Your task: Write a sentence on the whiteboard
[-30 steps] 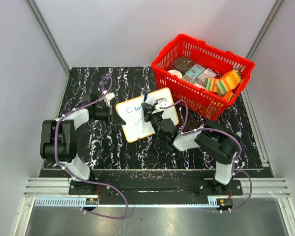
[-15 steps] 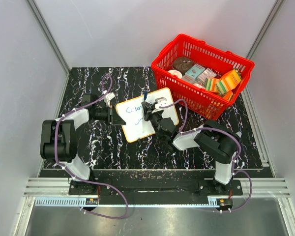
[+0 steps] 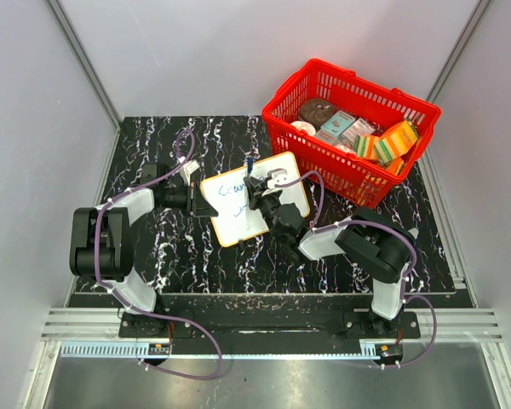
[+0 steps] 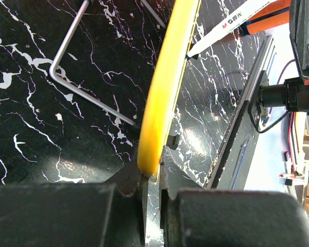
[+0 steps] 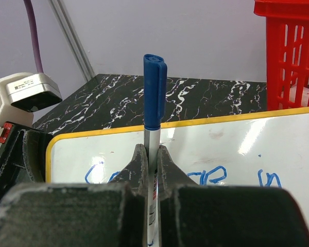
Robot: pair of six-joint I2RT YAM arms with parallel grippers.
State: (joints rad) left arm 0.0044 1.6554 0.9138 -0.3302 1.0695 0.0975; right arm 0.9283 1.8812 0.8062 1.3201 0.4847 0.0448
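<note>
Left fingers point(image 4: 143, 181) are pressed together on the yellow rim of the whiteboard point(image 4: 167, 87), pinching its edge. From the wrist view the board runs away from them edge-on above the black marbled surface point(image 4: 41, 77). Right fingers point(image 5: 141, 162) are closed on a marker point(image 5: 154, 92), which stands upright between them with its blue cap above their tips. In the left wrist view the marker's tip meets the far side of the board. In the overhead view the whiteboard point(image 3: 234, 223) lies between the two sets of fingers, with the left fingers point(image 3: 203, 203) at its left edge and the right fingers point(image 3: 257, 189) over its middle, holding the marker point(image 3: 249, 164). The sentence point(image 5: 211, 175) is blue handwriting just beyond the right fingers, which hide part of the first line; that line ends in "in". A second line below it is too small to read from above. A red basket point(image 3: 324, 162) of packaged goods sits beyond the right fingers, just beside the board's far corner. A bent metal rod point(image 4: 67, 67) lies on the surface to the left of the left fingers.
</note>
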